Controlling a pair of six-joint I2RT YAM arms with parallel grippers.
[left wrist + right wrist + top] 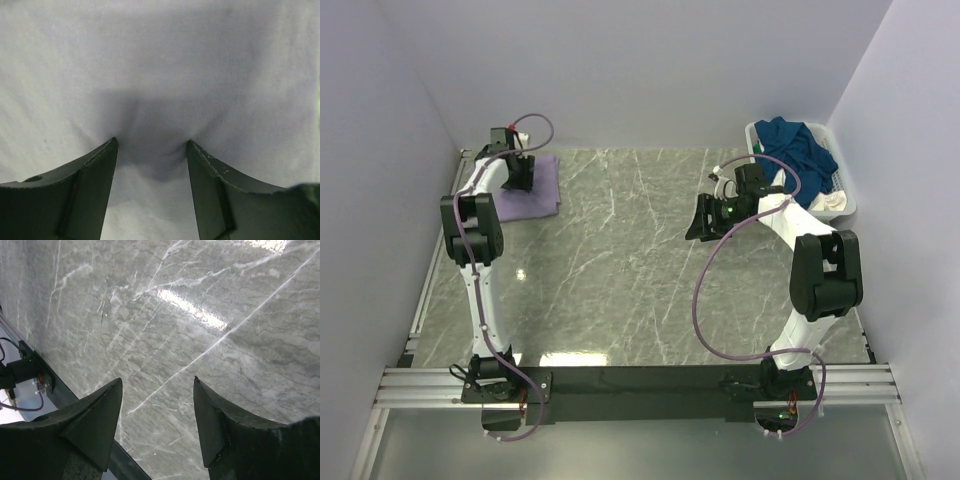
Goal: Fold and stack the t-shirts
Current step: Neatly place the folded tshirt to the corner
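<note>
Lilac shirt (545, 195): folded, flat on counter (620, 270), far-left corner.
Left tool (152, 142): fingers spread, tips pressing into the lilac shirt.
Right tool (157, 380): fingers spread, empty, above the counter right of centre.
Basket (850, 200): far-right corner, holds teal shirt (800, 150) over white shirt (832, 203).

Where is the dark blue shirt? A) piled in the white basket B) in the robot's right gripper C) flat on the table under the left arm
A: the dark blue shirt lies heaped in the white basket at the far right, beyond the right arm.
</note>
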